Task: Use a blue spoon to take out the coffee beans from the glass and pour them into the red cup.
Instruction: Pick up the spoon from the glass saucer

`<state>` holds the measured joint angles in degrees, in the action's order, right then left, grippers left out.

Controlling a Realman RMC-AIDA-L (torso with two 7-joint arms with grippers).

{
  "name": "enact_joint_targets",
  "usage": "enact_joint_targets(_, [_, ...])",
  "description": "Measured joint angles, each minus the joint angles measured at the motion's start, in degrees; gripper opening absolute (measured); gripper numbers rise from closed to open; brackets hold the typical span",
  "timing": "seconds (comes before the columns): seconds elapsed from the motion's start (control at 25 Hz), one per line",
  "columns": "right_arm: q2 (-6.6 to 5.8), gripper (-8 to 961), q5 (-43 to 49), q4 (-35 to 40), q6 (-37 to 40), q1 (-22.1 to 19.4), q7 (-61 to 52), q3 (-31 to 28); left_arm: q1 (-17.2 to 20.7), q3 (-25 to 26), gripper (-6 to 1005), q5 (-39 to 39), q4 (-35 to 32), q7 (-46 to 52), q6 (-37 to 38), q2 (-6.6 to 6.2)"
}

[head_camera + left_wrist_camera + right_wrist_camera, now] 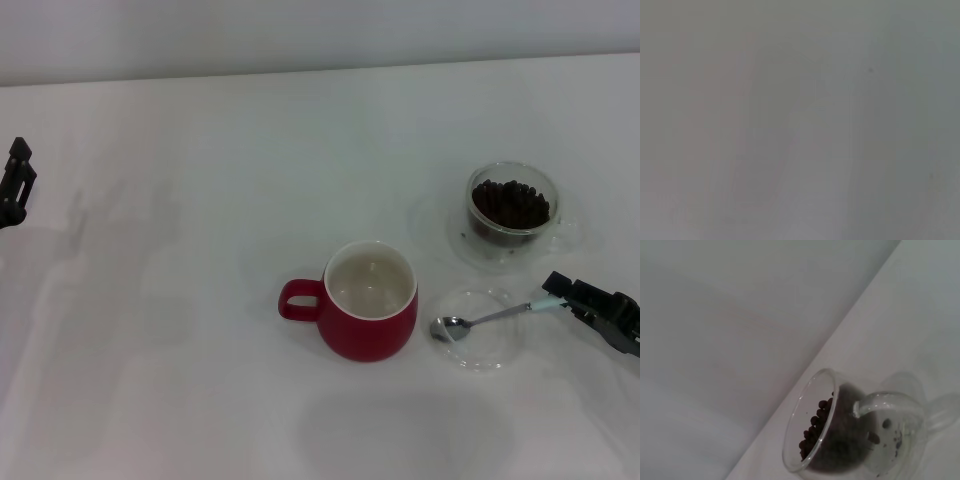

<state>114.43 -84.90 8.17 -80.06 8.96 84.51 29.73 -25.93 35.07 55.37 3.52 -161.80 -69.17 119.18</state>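
One arm only is placed for the coming move: the right gripper (562, 291) is seen in the head view at the pale handle end of the blue spoon (490, 317), while the left gripper (15, 185) is parked well apart at the tabletop's (180, 330) far left edge. The spoon's long axis runs from the jaws toward the red cup (369, 300), its bowl resting in a flat clear dish (480, 330) just beside the cup. Whether the jaws are clenched on the handle or released cannot be told, for either gripper. Farther back, beyond the dish, the glass (511, 214) is found upright with the coffee beans (510, 203) inside (the cup looks empty). Beans (817, 427) and glass (855, 430) are shown close by the right wrist view, but no spoon; only blank surface is shown by the left wrist view.
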Motion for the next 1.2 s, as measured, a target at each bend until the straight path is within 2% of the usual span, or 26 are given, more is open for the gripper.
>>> enact_joint_targets(0.56, [-0.09,248,0.0,0.0,0.0,2.0,-0.4,0.7,0.2,0.0,568,0.0,0.0,0.0,0.0,0.0])
enact_joint_targets(1.2, [-0.13,238,0.0,0.0,4.6,3.8,-0.4,1.2,0.3,0.0,568,0.0,-0.1,0.0,0.0,0.0])
